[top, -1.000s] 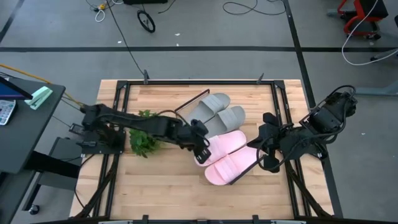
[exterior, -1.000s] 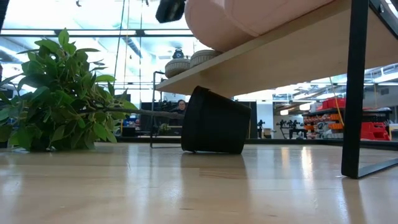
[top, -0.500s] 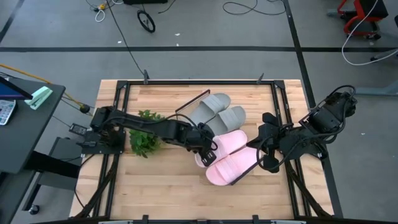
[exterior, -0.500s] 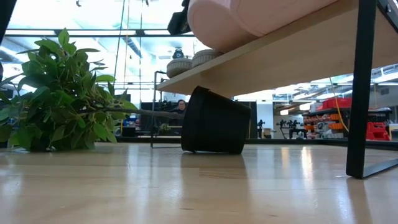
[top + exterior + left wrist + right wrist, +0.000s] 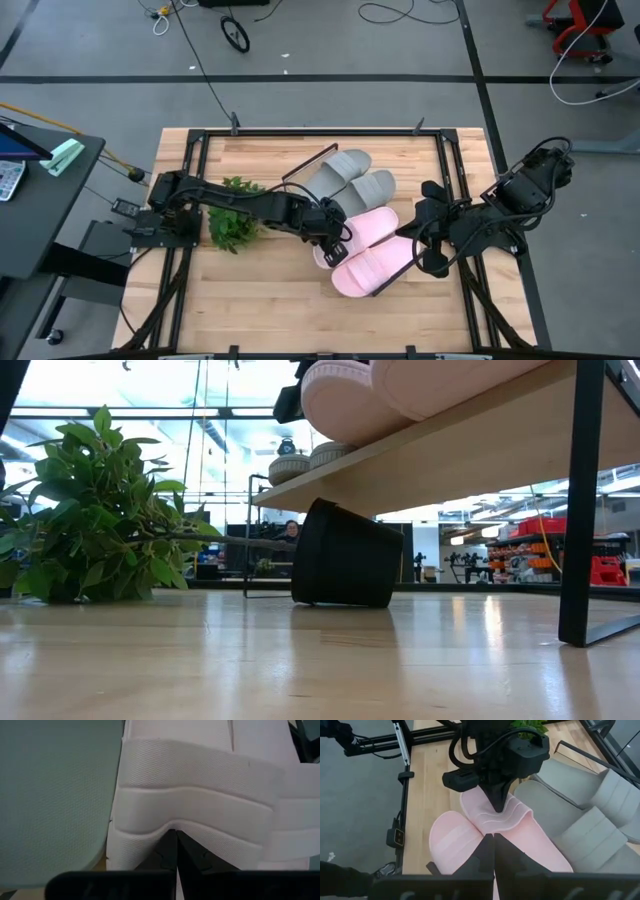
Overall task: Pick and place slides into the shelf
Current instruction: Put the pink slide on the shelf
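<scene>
Four slides sit together on the shelf, a light-wood board with a thin dark frame that lies diagonally across the middle of the worktop. The two grey slides lie side by side at the far end of the board, and the two pink slides lie side by side at the near end, the inner pink one just beside the nearer grey one.

The left claw reaches in from the left side over the worktop and is at the strap of the inner pink slide. In the right wrist view its dark fingers come down to a point on that strap, shut with nothing between them. The left wrist view shows the white ribbed strap filling the frame, with the fingers drawn together against its lower edge and the grey slide right alongside.

The right claw hangs at the right edge of the worktop, just beside the outer pink slide and not touching it; its fingers are pressed together with nothing between them.

A green plant lies on its side on the worktop to the left of the shelf, its black pot tipped over under the board in the low view.
</scene>
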